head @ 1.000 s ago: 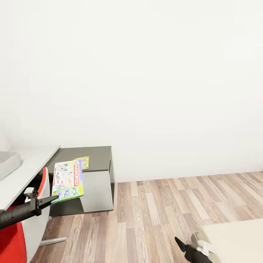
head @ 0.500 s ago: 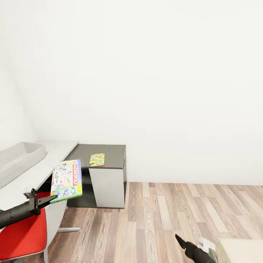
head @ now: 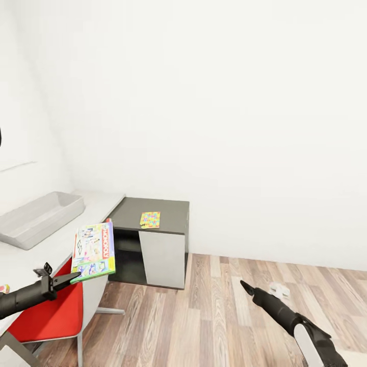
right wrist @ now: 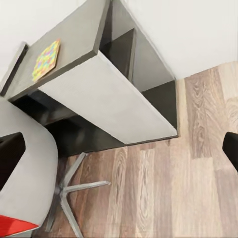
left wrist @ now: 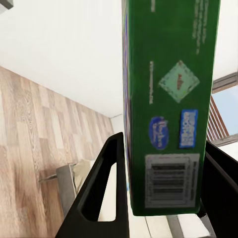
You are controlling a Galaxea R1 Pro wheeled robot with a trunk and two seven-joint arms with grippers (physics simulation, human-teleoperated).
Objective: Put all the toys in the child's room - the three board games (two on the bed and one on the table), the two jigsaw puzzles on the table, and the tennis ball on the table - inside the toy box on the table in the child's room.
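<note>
Hauling the white-green board game [head: 94, 250] toward the toy box [head: 41, 218], clamped in the left gripper [head: 65, 280].
Best kept level, lowered flat inside; right gripper [head: 244, 286] empty, can't tell its state.

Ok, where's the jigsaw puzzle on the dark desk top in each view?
Head: jigsaw puzzle lies flat on the dark desk top, left of centre.
Right wrist: jigsaw puzzle at upper left, on the same top.
Left wrist: looks past the board game held in the left claw.
Shared landmark: wood-plank floor.
</note>
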